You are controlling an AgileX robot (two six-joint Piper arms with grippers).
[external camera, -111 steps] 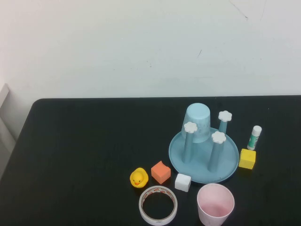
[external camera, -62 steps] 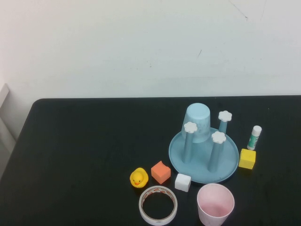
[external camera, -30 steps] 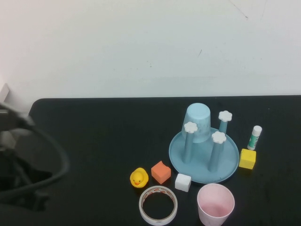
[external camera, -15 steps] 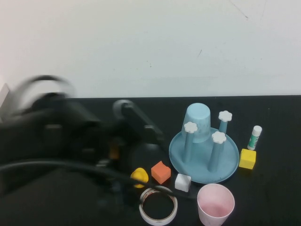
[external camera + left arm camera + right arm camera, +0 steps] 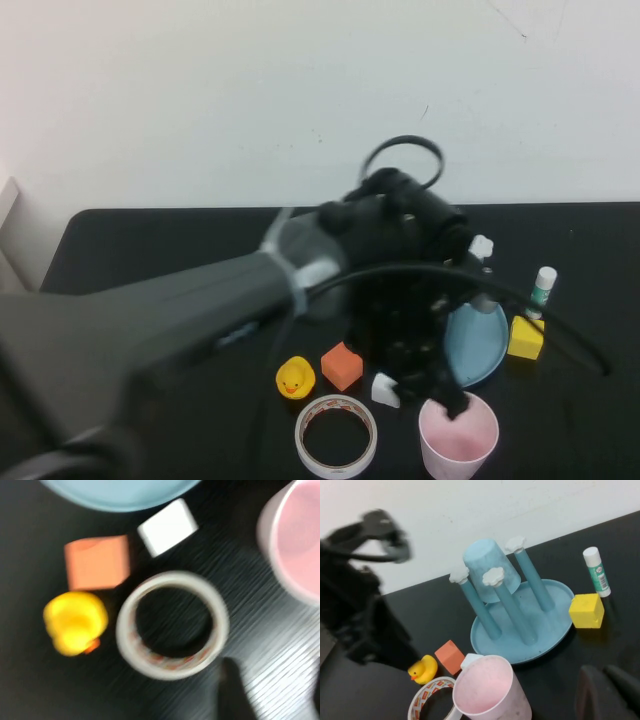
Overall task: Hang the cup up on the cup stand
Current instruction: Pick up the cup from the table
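A black table (image 5: pixel 150 250) stands against a plain white wall, and on its near right part the cup (image 5: pixel 458 436), pale pink and upright with its mouth open to the ceiling, stands just near of the cup stand (image 5: pixel 522 635), whose far-left peg already wears an upturned light blue cup (image 5: pixel 490 567). The left gripper (image 5: pixel 440 390) hangs just above the cup's left rim with the tape roll (image 5: pixel 172 624) below it; whether its fingers are parted I cannot tell from the blur, while the right gripper (image 5: pixel 607 690) is closed with nothing in it, high at the near right edge. The cup looks light, thin-walled and smooth, likely to flex or slide under a hard pinch, so a moderate grip across the rim, one finger inside and one outside, seems the safest hold for turning it over a free peg.
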